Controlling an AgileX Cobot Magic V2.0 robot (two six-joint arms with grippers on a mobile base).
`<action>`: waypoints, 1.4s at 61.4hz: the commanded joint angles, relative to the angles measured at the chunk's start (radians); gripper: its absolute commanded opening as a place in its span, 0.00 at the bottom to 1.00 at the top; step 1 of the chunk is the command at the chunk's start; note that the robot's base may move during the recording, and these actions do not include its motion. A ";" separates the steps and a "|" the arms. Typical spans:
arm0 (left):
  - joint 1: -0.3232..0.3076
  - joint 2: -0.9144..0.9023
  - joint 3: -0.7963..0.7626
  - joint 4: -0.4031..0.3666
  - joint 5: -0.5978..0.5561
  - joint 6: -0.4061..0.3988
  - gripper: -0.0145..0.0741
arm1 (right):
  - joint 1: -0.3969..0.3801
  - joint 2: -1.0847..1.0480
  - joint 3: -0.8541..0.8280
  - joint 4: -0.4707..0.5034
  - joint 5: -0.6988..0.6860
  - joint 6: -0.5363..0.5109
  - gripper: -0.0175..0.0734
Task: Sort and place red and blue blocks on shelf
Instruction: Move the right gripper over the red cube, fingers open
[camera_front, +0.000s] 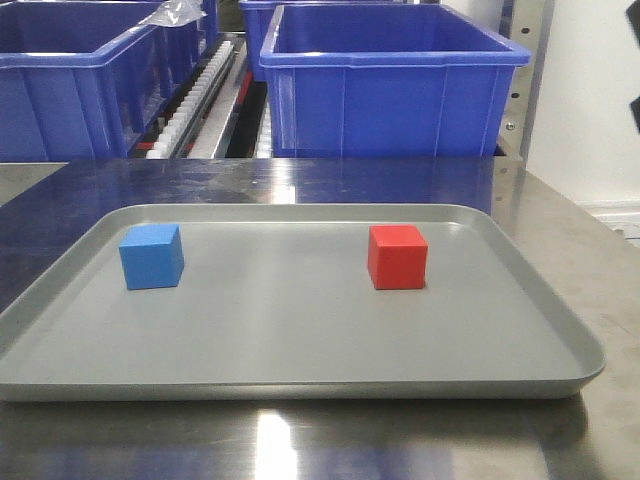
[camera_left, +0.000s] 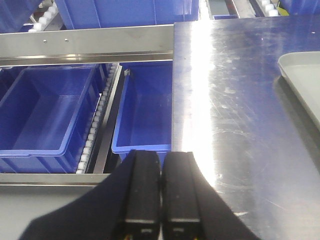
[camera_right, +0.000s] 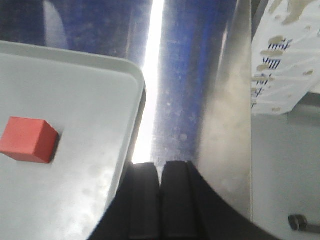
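Shelf (camera_left: 90, 42) at the back: steel rack w/ brushed crossbar and small screws, white roller track (camera_front: 190, 100) running between big blue bins. Front view shows one bin (camera_front: 390, 100) at centre-right and another (camera_front: 60, 100) at left, both behind the table's far edge. Left wrist view looks down on two more bins on a lower level, side by side, a roller track between them.

Stainless table (camera_front: 560, 230) in front of the rack, scuffed, strong glare.

Grey rimmed tray (camera_front: 300, 340) lies flat on the table, takes up most of the front view.

Left gripper (camera_left: 160, 165): black fingers pressed together, nothing between them, over the table's left edge, next to the lower bins. The tray corner is well off to its right.

Right gripper (camera_right: 160, 172): fingers likewise pressed together, empty, just beside the tray's right rim, over bare steel.

Blue block (camera_front: 152, 256) sits on the tray's left part, red block (camera_front: 397, 257) right of centre. Both upright, well apart, neither touching rim or gripper. None on the shelf yet.
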 joint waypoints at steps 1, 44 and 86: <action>-0.001 -0.016 0.045 0.005 -0.063 -0.004 0.31 | 0.001 0.005 -0.041 -0.001 -0.058 -0.006 0.25; -0.001 -0.016 0.045 0.005 -0.063 -0.004 0.31 | 0.004 0.028 -0.041 0.011 -0.066 -0.006 0.75; -0.001 -0.016 0.045 0.005 -0.063 -0.004 0.31 | 0.104 0.234 -0.304 0.073 0.170 -0.006 0.75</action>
